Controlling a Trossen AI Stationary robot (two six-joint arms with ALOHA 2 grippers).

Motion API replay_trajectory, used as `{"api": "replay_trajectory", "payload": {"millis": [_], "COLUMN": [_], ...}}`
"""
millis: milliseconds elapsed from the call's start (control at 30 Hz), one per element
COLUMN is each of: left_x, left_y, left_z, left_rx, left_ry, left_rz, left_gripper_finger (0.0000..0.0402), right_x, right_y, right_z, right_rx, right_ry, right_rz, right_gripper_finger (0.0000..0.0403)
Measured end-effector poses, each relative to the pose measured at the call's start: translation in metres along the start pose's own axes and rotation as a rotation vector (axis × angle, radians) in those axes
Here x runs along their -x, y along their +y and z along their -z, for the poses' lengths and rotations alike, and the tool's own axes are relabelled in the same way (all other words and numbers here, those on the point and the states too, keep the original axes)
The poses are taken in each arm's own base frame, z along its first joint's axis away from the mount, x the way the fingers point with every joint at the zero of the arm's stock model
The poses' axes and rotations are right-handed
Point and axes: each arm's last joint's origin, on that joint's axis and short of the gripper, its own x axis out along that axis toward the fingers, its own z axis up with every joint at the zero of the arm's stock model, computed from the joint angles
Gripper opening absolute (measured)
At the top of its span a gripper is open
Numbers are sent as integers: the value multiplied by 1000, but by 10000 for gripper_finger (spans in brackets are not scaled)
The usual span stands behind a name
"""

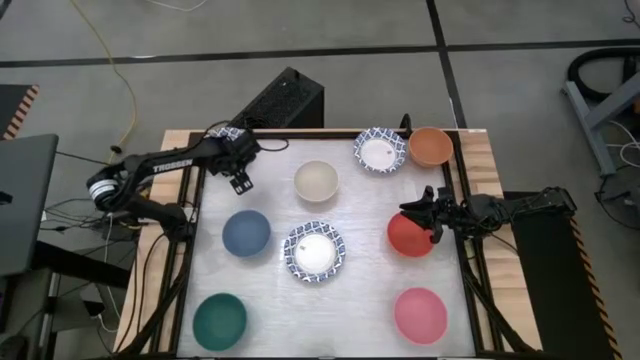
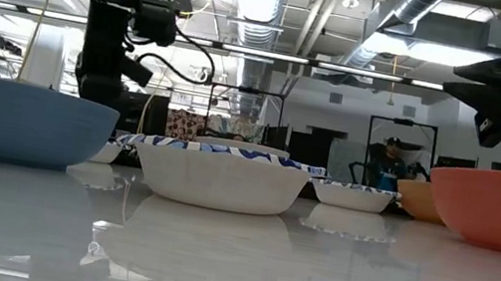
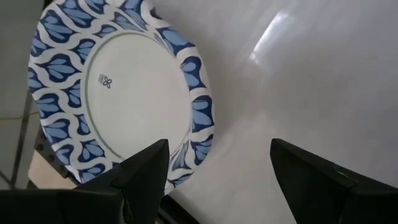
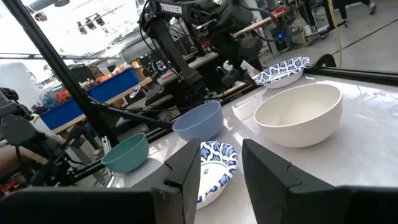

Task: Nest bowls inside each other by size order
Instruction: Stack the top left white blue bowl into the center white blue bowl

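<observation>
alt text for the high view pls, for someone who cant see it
Nine bowls sit spread over a white table, none nested yet. The left end effector hangs open near the back-left patterned bowl; the right end effector is at the red bowl.

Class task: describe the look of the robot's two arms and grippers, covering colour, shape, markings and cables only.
Both arms are black and jointed. The left arm carries white lettering and a pale ring near its base. Left gripper and right gripper each have two dark, angular fingers. Dark cables trail by the left base.

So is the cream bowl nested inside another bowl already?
No. The cream bowl stands alone and empty on the table, apart from the other bowls.
</observation>
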Motion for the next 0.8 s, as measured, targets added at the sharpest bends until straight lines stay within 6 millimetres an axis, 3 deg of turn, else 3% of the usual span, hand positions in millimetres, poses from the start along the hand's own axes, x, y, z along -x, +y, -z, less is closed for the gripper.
{"api": "replay_trajectory", "payload": {"millis": [233, 433, 800], "left_x": [-22, -23, -25], "left_y": [-8, -7, -7], "left_z": [7, 10, 8], "left_rx": [-27, -33, -60], "left_ry": [8, 28, 10], "left_rz": [-63, -122, -100], "left_gripper_finger": [270, 262, 143], "right_x": [0, 0, 0], "right_y": [0, 0, 0], "right_z": [0, 0, 0], "right_rx": [-2, -3, -2], "right_ry": [0, -1, 0], "right_rz": [0, 0, 0], "right_gripper_finger": [139, 139, 139]}}
